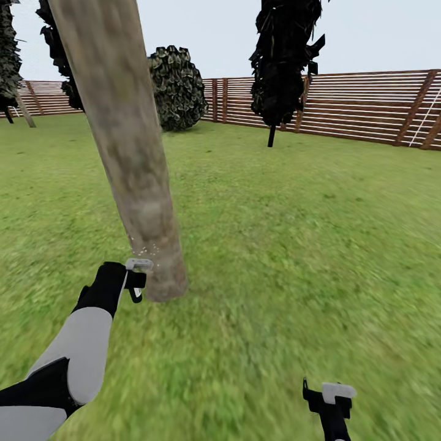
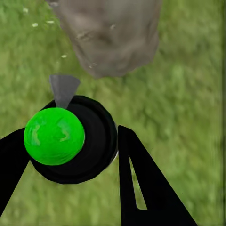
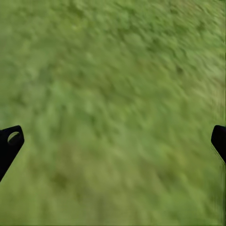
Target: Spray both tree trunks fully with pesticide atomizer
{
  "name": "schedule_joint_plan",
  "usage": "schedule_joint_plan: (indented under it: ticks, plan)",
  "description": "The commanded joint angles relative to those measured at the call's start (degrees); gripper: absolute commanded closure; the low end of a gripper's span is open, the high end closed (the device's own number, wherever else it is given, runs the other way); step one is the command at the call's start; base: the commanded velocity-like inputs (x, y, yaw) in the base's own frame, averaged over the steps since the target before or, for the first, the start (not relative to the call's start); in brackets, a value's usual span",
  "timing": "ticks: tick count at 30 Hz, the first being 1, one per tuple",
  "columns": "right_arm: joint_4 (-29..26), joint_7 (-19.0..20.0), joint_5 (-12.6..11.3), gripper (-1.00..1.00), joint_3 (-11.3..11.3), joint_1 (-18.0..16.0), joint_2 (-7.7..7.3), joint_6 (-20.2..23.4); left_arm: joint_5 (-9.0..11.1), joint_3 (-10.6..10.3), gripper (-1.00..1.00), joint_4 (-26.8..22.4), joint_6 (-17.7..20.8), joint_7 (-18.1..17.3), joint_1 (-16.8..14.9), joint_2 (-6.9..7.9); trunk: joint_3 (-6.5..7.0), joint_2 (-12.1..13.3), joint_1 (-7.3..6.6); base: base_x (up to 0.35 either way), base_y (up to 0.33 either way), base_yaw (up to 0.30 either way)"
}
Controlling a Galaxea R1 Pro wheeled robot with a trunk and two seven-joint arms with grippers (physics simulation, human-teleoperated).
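A thick, pale grey-brown mottled tree trunk (image 1: 131,153) leans across the left of the head view, and its base meets the lawn. My left gripper (image 1: 137,280) is low beside that base. In the left wrist view it (image 2: 73,136) is shut on the pesticide atomizer (image 2: 70,139), a black round body with a bright green ball on top. The atomizer's grey nozzle points at the trunk (image 2: 113,37). A few pale pesticide specks (image 1: 144,250) float by the bark, and more specks (image 2: 35,23) drift over the grass. My right gripper (image 1: 331,398) hangs open over the grass (image 3: 113,141), holding nothing.
Open lawn (image 1: 294,233) spreads to the right and ahead. A brown slat fence (image 1: 367,104) closes the back. A dark columnar tree (image 1: 282,61) and a round dark bush (image 1: 177,89) stand near it. A thin pale leaning trunk (image 1: 26,111) shows far left.
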Motion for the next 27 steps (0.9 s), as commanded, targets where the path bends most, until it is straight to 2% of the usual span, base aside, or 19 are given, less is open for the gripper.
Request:
schedule_joint_plan:
  ticks: [1,8,14,21,23,25,27]
  plan:
    - [0.07,-0.23,0.61,-1.00,-0.34,-0.04,0.01,-0.12,-0.61,0.37,1.00,-0.13,0.12,-0.53,-0.06,-0.09,-0.05,-0.02,0.01,0.235,-0.187,0.004]
    - [0.07,-0.23,0.61,-1.00,-0.34,-0.04,0.01,-0.12,-0.60,0.36,1.00,-0.16,0.11,-0.53,0.02,-0.09,-0.05,-0.02,0.01,0.242,-0.176,0.001]
    - [0.07,-0.23,0.61,-1.00,-0.34,-0.04,0.01,-0.12,-0.62,0.37,1.00,-0.18,0.12,-0.53,0.03,-0.13,-0.05,-0.02,0.01,0.058,-0.255,0.005]
    - [0.07,-0.23,0.61,-1.00,-0.31,-0.04,0.10,-0.12,-0.53,0.37,1.00,0.12,0.07,-0.53,0.05,-0.24,-0.05,-0.02,0.01,0.042,-0.271,0.223]
    - [0.07,-0.23,0.61,-1.00,-0.31,-0.04,0.10,-0.12,-0.63,0.37,1.00,0.82,0.04,-0.49,1.26,-0.30,-0.05,-0.02,0.01,0.192,-0.225,0.177]
    - [0.07,-0.23,0.61,-1.00,-0.33,-0.04,0.09,-0.12,-0.69,0.72,1.00,1.13,-0.11,-0.48,3.66,0.44,-0.05,-0.02,0.01,0.226,-0.173,0.043]
    - [0.07,-0.23,0.61,-1.00,-0.28,-0.04,0.10,-0.12,-0.75,2.01,1.00,1.13,-0.38,-0.45,5.20,1.32,-0.05,-0.02,0.01,0.172,-0.096,0.014]
